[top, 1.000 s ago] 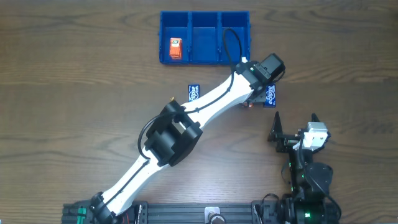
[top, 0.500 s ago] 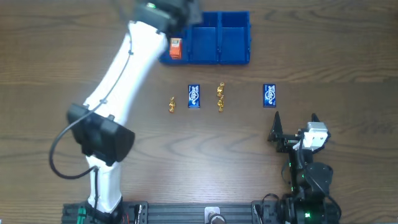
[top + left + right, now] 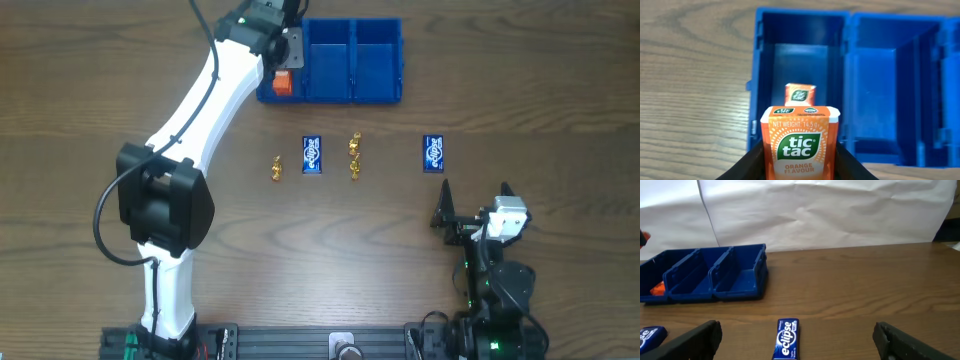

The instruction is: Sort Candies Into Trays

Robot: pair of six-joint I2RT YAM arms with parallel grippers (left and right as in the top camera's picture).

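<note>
I am watching the left gripper [image 3: 801, 164] clamping an orange mint box [image 3: 800, 142]. Its two dark fingers [image 3: 756, 161] are pressing the box's sides, closed to just the box's width. The box is standing upright between them, label toward the camera, with its lower end cut off at the frame edge. It is hanging at the near wall of the blue tray [image 3: 380, 98], in line with the tray's left compartment. I cannot tell how high above the wall it is sitting.

A second orange box [image 3: 801, 93] is lying on the floor of that same compartment, and the middle compartment beside it is showing only blue floor.

From above, the left arm is stretching from its base at the lower left, bending at a dark elbow. It is then running up and across to the tray's left end, where the wrist is covering part of that compartment.

The right gripper [image 3: 475, 188] is sitting low near its own base with its fingers spread wide, holding nothing.

On the wooden table [image 3: 560, 110], two blue packs [image 3: 312, 154] [image 3: 433, 153] and three gold-wrapped candies [image 3: 277, 168] [image 3: 355, 145] [image 3: 355, 169] are lying in a loose row below the tray.
</note>
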